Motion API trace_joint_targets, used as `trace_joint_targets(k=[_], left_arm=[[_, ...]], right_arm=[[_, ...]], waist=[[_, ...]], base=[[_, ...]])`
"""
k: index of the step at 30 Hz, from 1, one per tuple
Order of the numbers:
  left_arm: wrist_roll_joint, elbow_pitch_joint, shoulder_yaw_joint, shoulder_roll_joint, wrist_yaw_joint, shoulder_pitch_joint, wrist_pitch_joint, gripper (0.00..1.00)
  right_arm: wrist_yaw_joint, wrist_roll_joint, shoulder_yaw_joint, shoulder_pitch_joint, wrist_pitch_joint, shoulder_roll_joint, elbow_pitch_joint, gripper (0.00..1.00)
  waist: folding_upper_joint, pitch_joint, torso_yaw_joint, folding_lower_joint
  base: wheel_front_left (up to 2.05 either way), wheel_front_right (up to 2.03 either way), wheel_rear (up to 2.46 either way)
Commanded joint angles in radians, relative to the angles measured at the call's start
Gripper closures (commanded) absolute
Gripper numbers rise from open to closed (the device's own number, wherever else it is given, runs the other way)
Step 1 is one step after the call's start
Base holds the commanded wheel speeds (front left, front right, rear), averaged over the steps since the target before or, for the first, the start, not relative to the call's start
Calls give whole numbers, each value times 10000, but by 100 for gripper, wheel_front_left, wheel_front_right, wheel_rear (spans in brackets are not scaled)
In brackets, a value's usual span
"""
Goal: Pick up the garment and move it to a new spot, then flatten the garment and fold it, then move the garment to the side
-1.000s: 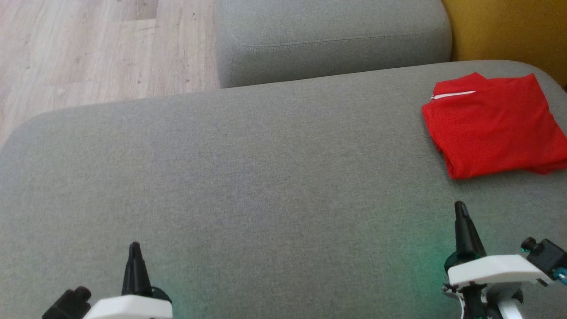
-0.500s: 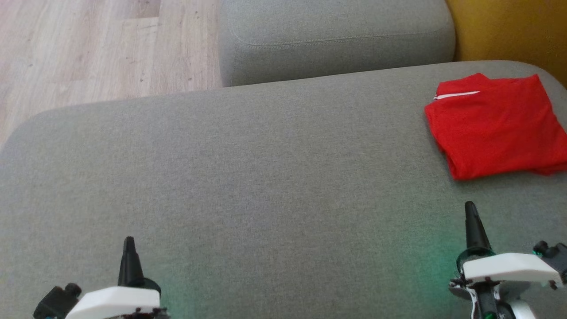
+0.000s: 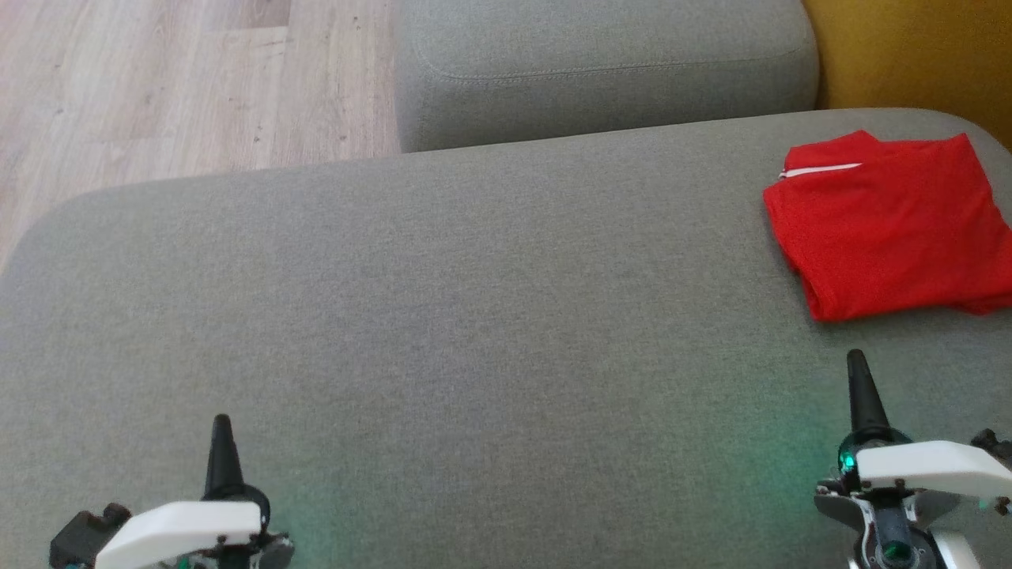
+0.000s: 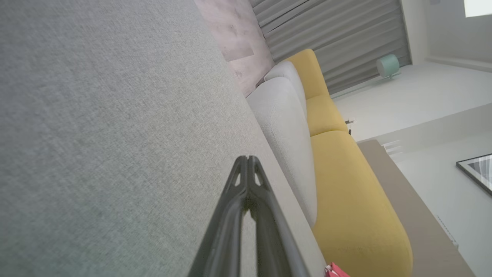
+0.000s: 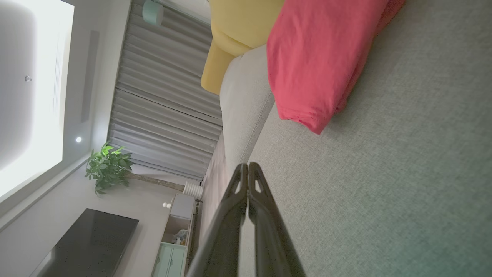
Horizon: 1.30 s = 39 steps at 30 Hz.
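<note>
Both grippers had drifted outward: left gripper (image 3: 221, 420) leftward, right gripper (image 3: 857, 357) rightward. Each had its fingers pressed together, holding nothing. Folded red shirt (image 3: 889, 225) lay at the far right of the grey sofa cushion (image 3: 474, 316), near the right gripper but apart from it.

A broad grey woven-fabric seat cushion (image 3: 474, 316) is seen across the middle and lower part of the head view. A second grey fabric cushion with a stitched seam (image 3: 601, 71) is set behind it at the upper centre. Pale wood-plank flooring (image 3: 158, 87) is shown at the upper left, and a mustard-yellow upholstered sofa section (image 3: 909, 55) at the upper right.

In the left wrist view, grey pleated curtains (image 4: 330, 27) are found at the top and a dark-framed picture (image 4: 476, 171) at the right edge.

In the right wrist view, a leafy green potted plant (image 5: 107, 167) is seen at the left, a dark flat screen (image 5: 88, 246) at the lower left, and a small lit recessed ceiling light (image 5: 78, 139) just above the plant.
</note>
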Motion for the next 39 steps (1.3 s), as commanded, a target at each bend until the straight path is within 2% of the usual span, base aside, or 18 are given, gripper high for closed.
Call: trace_joint_targets(k=[1, 34, 39], left_arm=[[-377, -233, 403, 152, -107, -618, 91, 100], [-4130, 141, 1234, 126, -752, -1356, 1088, 100], [-4191, 150, 1272, 110, -765, -1373, 1126, 100]], right_arm=[[58, 396, 31, -559, 114, -75, -364, 100], [78, 4199, -809, -906, 1110, 15, -410, 100], [79, 4263, -845, -915, 1145, 30, -409, 100]], waist=[[0, 3, 11, 0], [0, 58, 190, -1], [0, 59, 194, -1]], base=[[0, 0, 0], [0, 0, 0], [0, 0, 0]])
